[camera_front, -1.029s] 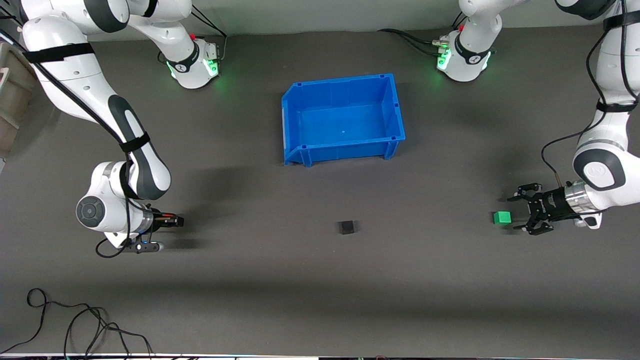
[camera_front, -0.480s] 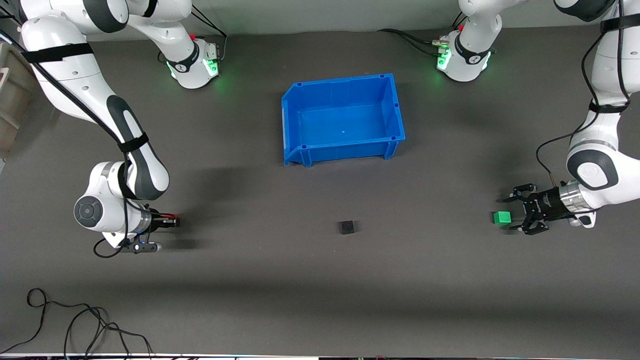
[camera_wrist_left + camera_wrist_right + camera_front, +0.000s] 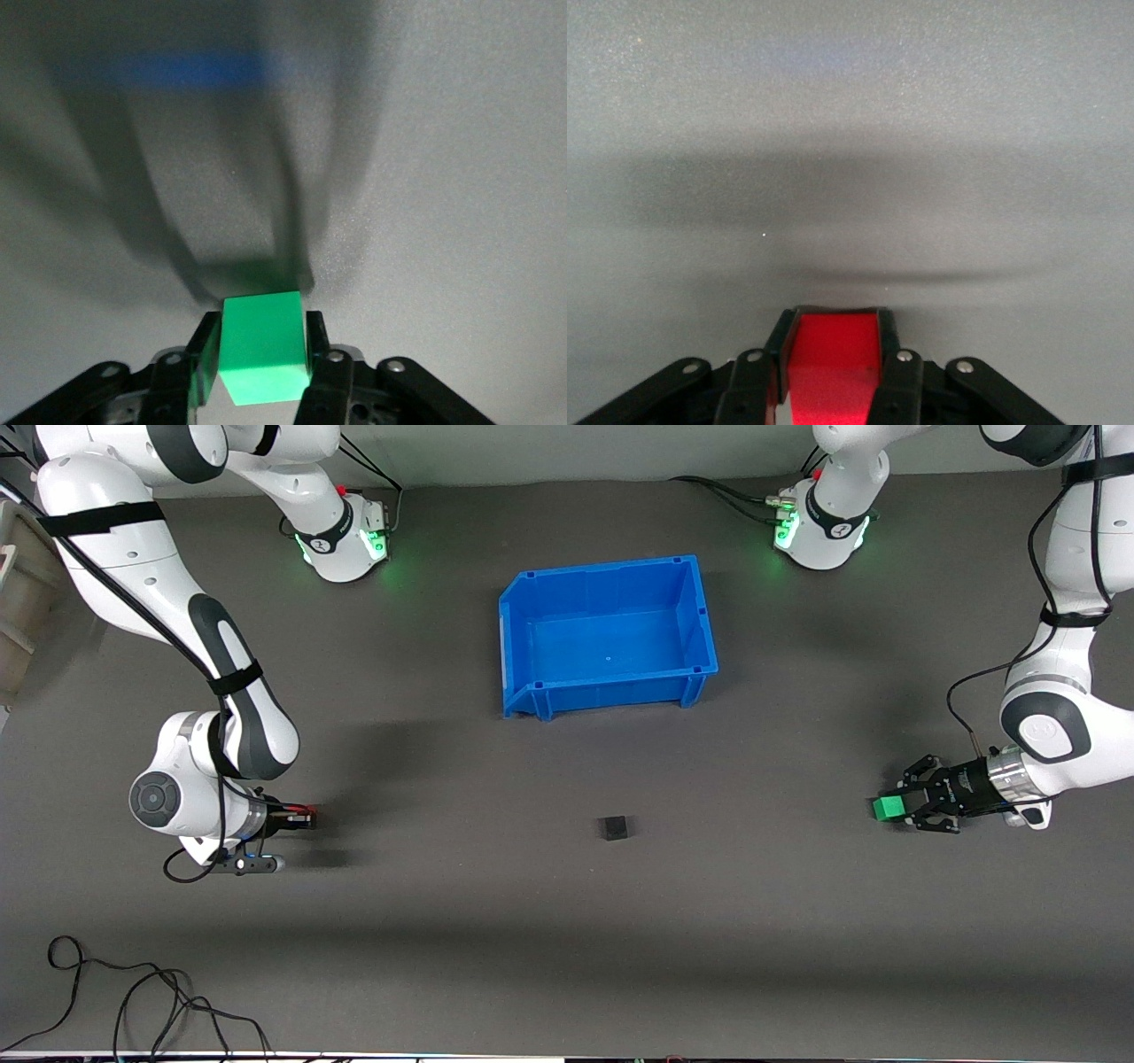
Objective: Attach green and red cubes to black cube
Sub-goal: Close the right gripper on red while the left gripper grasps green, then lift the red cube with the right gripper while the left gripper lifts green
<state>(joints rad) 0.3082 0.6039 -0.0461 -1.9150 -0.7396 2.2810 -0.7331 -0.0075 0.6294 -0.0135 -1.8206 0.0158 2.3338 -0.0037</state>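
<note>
Left hand [image 3: 897, 807] now closing on green cube [image 3: 888, 808].

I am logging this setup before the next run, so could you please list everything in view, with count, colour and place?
black cube: one, matte black, on the table, nearer to the front camera than the bin.
green cube: one, green, between the left gripper's fingers at the left arm's end of the table.
red cube: one, red, between the right gripper's fingers at the right arm's end.
bin: one, blue, open-topped, mid-table between the bases.
cable: one, black, looped on the table's near corner, right arm's end.
table: one, dark grey.
left gripper: closing on the green cube.
right gripper: shut on the red cube.
</note>
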